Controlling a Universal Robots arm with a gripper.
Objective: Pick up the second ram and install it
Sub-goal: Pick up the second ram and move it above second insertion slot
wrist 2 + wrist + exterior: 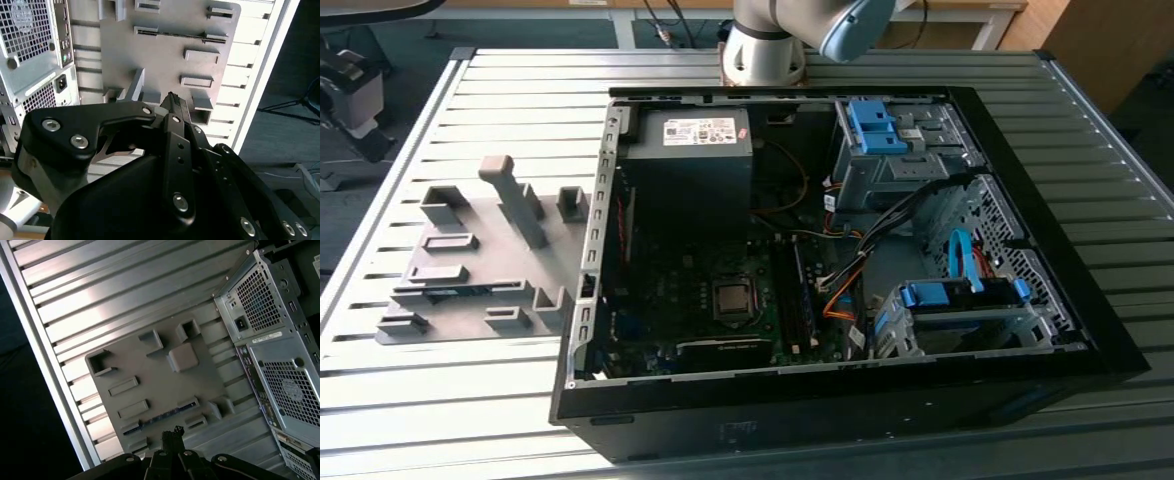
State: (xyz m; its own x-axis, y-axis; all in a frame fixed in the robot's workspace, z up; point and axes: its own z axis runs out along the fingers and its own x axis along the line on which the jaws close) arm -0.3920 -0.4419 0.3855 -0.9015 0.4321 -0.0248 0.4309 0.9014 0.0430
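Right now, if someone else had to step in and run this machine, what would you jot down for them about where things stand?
Claw: carries no ram. It hangs above the grey fixture plate, outside the open computer case. It is shut.
Second ram: lies in a long slot of that plate, at the exterior view's left of the case.
Done: nothing that shows for this stick; it is not picked up.
Left: the whole pick-up and the install into the black motherboard slots.
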